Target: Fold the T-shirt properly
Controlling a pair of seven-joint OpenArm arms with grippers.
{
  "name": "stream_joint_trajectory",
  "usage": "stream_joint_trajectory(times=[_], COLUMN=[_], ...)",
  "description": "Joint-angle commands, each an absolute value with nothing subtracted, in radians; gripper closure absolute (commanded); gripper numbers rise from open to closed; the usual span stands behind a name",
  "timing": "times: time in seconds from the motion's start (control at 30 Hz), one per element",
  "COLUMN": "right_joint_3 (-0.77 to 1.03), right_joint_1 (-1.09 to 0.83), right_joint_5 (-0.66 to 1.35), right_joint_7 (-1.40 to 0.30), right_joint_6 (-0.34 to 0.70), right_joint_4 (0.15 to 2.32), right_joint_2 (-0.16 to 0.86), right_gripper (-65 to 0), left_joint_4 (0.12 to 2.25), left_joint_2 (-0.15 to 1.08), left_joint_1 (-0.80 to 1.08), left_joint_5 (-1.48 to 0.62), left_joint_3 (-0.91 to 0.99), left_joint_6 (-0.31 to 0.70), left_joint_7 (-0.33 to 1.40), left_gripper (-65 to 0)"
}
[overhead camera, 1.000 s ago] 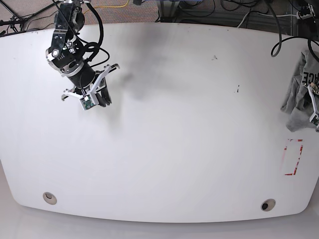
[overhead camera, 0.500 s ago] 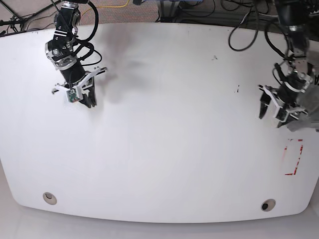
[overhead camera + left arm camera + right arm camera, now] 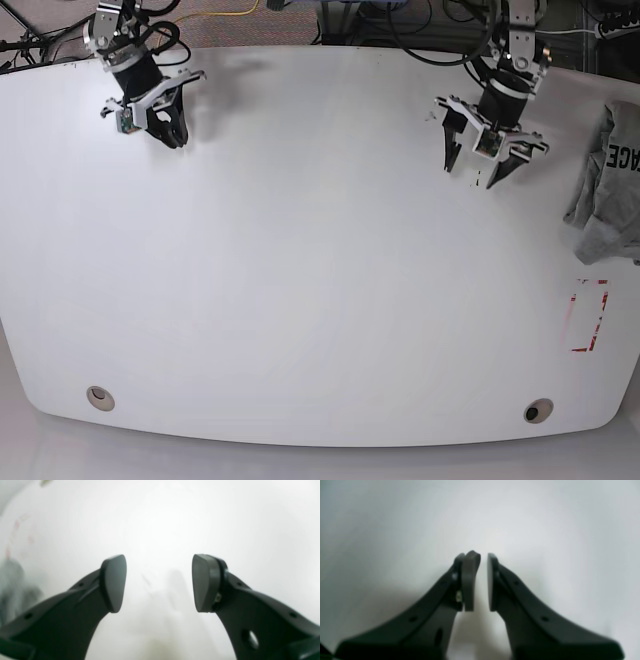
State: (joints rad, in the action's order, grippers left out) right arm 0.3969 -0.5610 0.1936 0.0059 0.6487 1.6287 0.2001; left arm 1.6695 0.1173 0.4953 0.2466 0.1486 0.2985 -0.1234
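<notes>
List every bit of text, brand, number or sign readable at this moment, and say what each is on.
"ACE": black lettering, upside down in the base view, on the grey T-shirt; the frame may cut it off.
No other text is readable; the red marks on the table form no legible word.

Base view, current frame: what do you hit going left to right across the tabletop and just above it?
Right gripper → left gripper → grey T-shirt with black lettering
</notes>
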Motion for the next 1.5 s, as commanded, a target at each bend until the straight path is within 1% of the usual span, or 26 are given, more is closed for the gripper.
stream_joint_trajectory(times=[0.0, 0.2, 0.47, 0.67, 0.8, 0.93, 1.07, 1.23, 1.47], right_joint_3=[0.433, 0.437, 0.435, 0.435, 0.430, 0.427, 0.403, 0.352, 0.317], right_joint_1=[-0.636, -0.788, -0.929, -0.990, -1.018, -1.007, -0.972, -0.908, -0.796], right_joint_5=[0.252, 0.291, 0.337, 0.361, 0.366, 0.358, 0.357, 0.348, 0.219], right_joint_7=[0.102, 0.163, 0.263, 0.291, 0.291, 0.289, 0.289, 0.291, 0.292], right_joint_6=[0.651, 0.654, 0.654, 0.654, 0.661, 0.697, 0.698, 0.698, 0.698], right_joint_4=[1.641, 1.647, 1.643, 1.620, 1.578, 1.504, 1.385, 1.216, 1.030], right_joint_2=[0.213, 0.191, 0.182, 0.153, 0.148, 0.147, 0.145, 0.162, 0.154], right_gripper=[-7.9, -7.9, -7.9, -7.9, -7.9, -7.9, -7.9, -7.9, -7.9], left_joint_4=[1.745, 1.851, 1.906, 1.903, 1.856, 1.768, 1.649, 1.451, 1.144], left_joint_2=[0.087, 0.015, -0.027, -0.013, 0.001, 0.024, 0.031, 0.068, 0.081], left_joint_1=[0.578, 0.791, 0.990, 1.098, 1.141, 1.147, 1.122, 1.020, 0.845], left_joint_5=[0.239, 0.237, 0.234, 0.159, 0.113, 0.090, 0.056, 0.005, -0.022], left_joint_3=[0.151, 0.134, 0.068, 0.022, 0.012, 0.008, 0.016, 0.022, 0.022], left_joint_6=[0.285, 0.285, 0.283, 0.283, 0.283, 0.283, 0.283, 0.283, 0.283], left_joint_7=[-0.137, -0.137, -0.139, -0.139, -0.139, -0.139, -0.139, -0.139, -0.139], left_gripper=[-37.8, -37.8, -37.6, -31.5, -31.0, -31.0, -30.8, -30.8, -30.7])
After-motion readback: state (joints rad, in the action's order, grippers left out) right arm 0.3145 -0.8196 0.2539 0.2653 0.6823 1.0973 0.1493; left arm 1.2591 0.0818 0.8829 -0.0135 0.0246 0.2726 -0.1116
